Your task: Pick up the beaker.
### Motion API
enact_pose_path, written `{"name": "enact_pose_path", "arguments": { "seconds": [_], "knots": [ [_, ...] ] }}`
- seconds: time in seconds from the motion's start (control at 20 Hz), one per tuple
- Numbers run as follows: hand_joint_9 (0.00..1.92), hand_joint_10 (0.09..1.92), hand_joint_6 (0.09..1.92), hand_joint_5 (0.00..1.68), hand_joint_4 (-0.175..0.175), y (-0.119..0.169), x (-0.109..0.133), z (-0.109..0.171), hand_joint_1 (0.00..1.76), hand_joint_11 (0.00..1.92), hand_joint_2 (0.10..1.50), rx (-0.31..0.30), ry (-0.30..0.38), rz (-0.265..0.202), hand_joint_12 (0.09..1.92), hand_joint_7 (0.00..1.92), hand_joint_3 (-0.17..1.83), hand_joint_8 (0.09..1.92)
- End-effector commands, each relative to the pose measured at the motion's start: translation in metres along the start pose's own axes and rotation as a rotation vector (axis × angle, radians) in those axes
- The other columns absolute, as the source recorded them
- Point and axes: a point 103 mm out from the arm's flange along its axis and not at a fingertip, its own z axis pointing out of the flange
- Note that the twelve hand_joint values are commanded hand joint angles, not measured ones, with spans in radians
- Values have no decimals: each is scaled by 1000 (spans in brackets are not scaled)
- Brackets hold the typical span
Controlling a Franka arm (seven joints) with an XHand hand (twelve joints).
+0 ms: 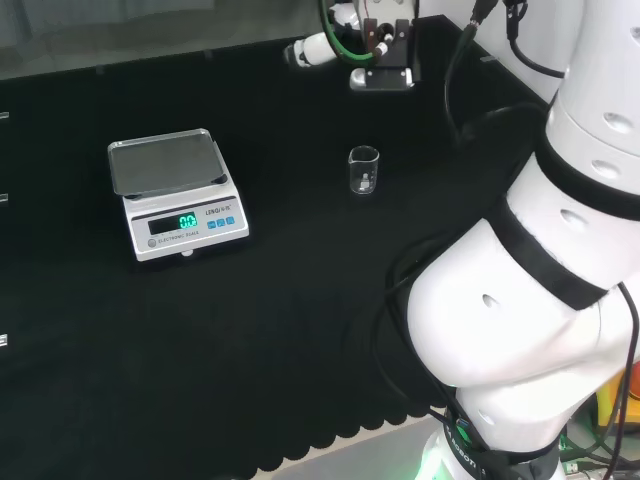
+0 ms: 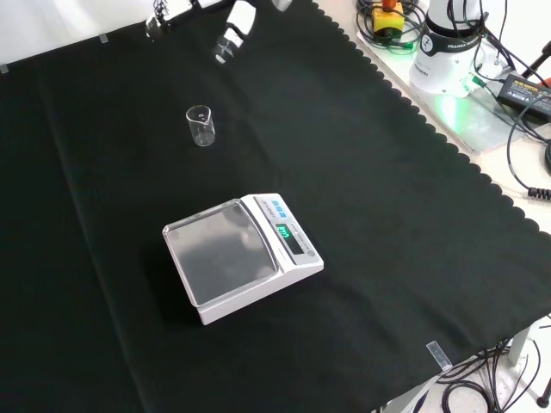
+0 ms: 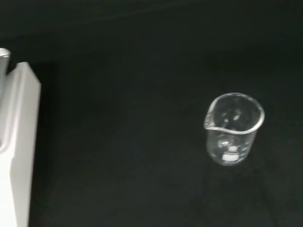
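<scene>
- The black cloth (image 1: 300, 330) covers most of the bench. It lies under the hand and under the scale and the beaker. In the front view its edge on the right is cut in little waves.
- The white arm (image 1: 540, 280) is the next biggest thing. In the head view its fat white links with black bands stand at the right. They reach up toward the far side of the bench, where the hand is.
- The scale (image 1: 175, 195) is a white box with a flat silver tray on top. It has a green glowing window and small blue buttons on its front. It sits on the cloth well apart from the hand, farther from the hand than the beaker is. In the front view the scale (image 2: 237, 254) is far below the hand. In the wrist view one white side of the scale (image 3: 16, 142) shows at the edge.
- The hand (image 1: 320, 45) is up at the top of the head view, above the far part of the cloth. In the front view the hand (image 2: 234, 30) is at the top too. It touches nothing. The hand is open.
- The beaker (image 1: 364, 171) is the smallest thing. It is a little clear glass cup with a pouring lip. It stands upright on the cloth, alone. It is near the hand but not touching it. In the front view the beaker (image 2: 201, 126) is below the hand and a bit to the left. In the wrist view the beaker (image 3: 233, 128) stands on bare cloth, apart from the scale.
</scene>
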Motion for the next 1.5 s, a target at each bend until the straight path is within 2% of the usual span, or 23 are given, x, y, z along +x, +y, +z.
{"name": "enact_pose_path", "arguments": {
  "seconds": [0.05, 0.35, 0.75, 1.2, 1.5],
  "knots": [
    [0, 302, 87, 37, -83, 49, -20, 44, 228, 0, 874, 75, 52, 66, 1228, 0, 183, 382],
    [0, 303, 87, 41, -84, 64, -23, 77, 229, 0, 872, 148, 54, 83, 1225, 0, 179, 388],
    [0, 304, 87, 48, -87, 78, -33, 106, 230, 0, 869, 205, 76, 118, 1220, 0, 173, 397],
    [0, 306, 87, 54, -89, 75, -41, 142, 229, 0, 866, 290, 89, 158, 1216, 0, 167, 405],
    [0, 308, 87, 58, -90, 68, -23, 159, 226, 0, 863, 325, 81, 168, 1212, 0, 163, 409]
  ]
}}
